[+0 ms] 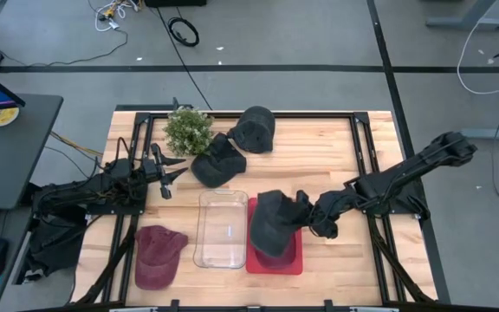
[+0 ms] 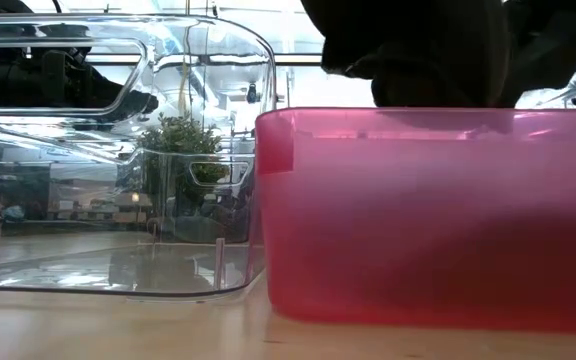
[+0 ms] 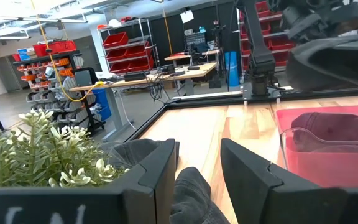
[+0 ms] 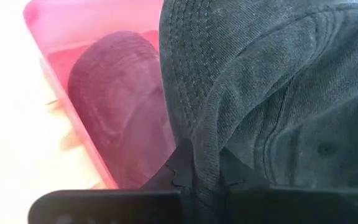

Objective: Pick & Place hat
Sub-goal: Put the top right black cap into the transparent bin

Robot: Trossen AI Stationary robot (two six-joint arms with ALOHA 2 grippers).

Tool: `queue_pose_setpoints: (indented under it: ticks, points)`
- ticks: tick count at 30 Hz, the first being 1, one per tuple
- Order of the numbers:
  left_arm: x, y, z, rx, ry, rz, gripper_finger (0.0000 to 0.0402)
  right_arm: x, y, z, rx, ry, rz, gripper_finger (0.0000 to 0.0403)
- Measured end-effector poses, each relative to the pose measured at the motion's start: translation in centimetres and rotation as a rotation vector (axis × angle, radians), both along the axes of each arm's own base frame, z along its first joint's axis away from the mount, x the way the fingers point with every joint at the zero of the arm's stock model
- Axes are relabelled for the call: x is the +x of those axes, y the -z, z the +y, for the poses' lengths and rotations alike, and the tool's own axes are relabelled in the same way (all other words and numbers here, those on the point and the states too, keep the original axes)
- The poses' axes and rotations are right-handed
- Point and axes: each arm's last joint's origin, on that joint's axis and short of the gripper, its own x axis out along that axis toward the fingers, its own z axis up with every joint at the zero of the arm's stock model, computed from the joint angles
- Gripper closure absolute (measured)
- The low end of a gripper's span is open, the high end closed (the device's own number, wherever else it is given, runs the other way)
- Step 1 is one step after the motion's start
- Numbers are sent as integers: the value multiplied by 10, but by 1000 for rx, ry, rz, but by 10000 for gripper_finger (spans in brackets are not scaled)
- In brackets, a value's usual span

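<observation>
My right gripper (image 1: 306, 213) is shut on a dark grey cap (image 1: 275, 221) and holds it over the red bin (image 1: 294, 260). A maroon cap (image 4: 114, 93) lies inside that bin. In the low view the dark cap (image 2: 418, 50) hangs down to the red bin's rim (image 2: 428, 118). My left gripper (image 1: 166, 179) is open and waits near the table's left side, pointing at another dark cap (image 1: 218, 161) beside the plant (image 1: 188, 130); in its wrist view that cap (image 3: 194, 186) shows beyond the open fingers. A third dark cap (image 1: 255, 128) and a second maroon cap (image 1: 158, 255) lie on the table. My right gripper pinches a fold of the dark grey cap (image 4: 207, 149) between its two fingers (image 4: 179, 171), where the stitched brim (image 4: 179, 50) meets the crown. It comes from the table's right side, slanting down. The cap hangs lifted over the red bin, above the maroon cap.
A clear plastic bin (image 1: 222, 229) stands right beside the red bin, on its left. The plant is near the far edge. A dark frame (image 1: 366, 156) runs along the table's sides. Bare wood (image 1: 319, 147) lies between the far caps and my right arm.
</observation>
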Motion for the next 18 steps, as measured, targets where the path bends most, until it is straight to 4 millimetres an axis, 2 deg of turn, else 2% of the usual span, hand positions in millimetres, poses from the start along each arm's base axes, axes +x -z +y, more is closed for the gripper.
queue_pose_setpoints:
  ticks: [7,18]
  points:
    - [0,0,0,0,0,-1,268,17,-4,8,-43,-62,7,390]
    - [0,0,0,0,0,0,268,21,-5,10,-3,-39,10,379]
